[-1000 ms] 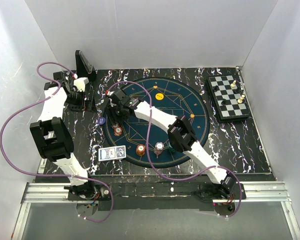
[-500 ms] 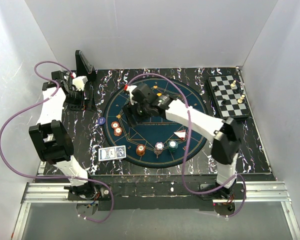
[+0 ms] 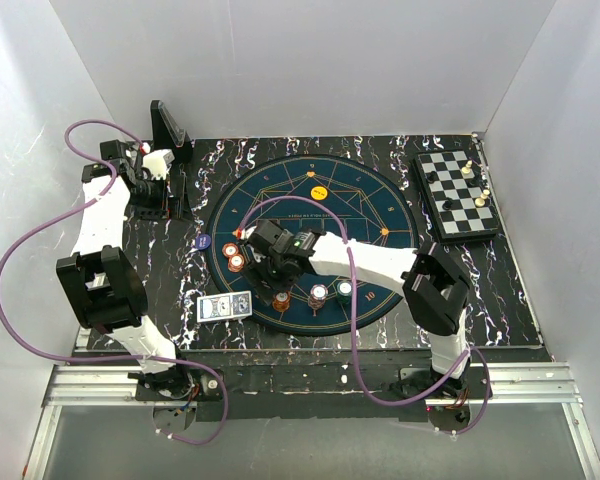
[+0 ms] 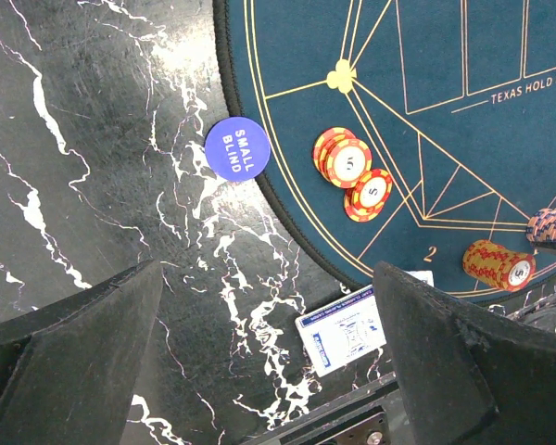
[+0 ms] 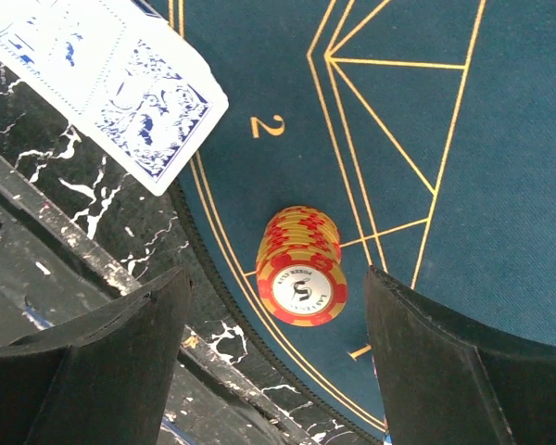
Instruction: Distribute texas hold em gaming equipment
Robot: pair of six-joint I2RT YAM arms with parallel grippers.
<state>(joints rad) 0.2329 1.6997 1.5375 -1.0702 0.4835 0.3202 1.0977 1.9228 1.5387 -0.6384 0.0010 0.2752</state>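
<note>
A stack of orange striped poker chips (image 5: 301,278) stands on the dark-blue mat (image 5: 426,111) near its rim, by the gold "2". My right gripper (image 5: 278,357) hangs over the stack, open, a finger on each side and neither touching it. In the top view this stack (image 3: 281,298) sits just below the right gripper (image 3: 278,278). Blue-backed cards (image 5: 120,83) lie overlapping the mat's edge. A maroon stack (image 3: 318,296) and a teal stack (image 3: 345,289) stand to the right. My left gripper (image 4: 269,362) is open and empty, high above the table's left side. Below it are the "SMALL BLIND" disc (image 4: 237,147) and loose orange chips (image 4: 343,158).
A chessboard (image 3: 456,193) with small pieces lies at the back right. A yellow disc (image 3: 320,190) rests on the far part of the mat (image 3: 380,200). A black stand (image 3: 166,128) rises at the back left beside the left arm. White walls enclose the table.
My right arm has swung from the mat's upper left to its near-left rim, over the orange stack. Its jaws have spread wider. The left arm has barely moved.
</note>
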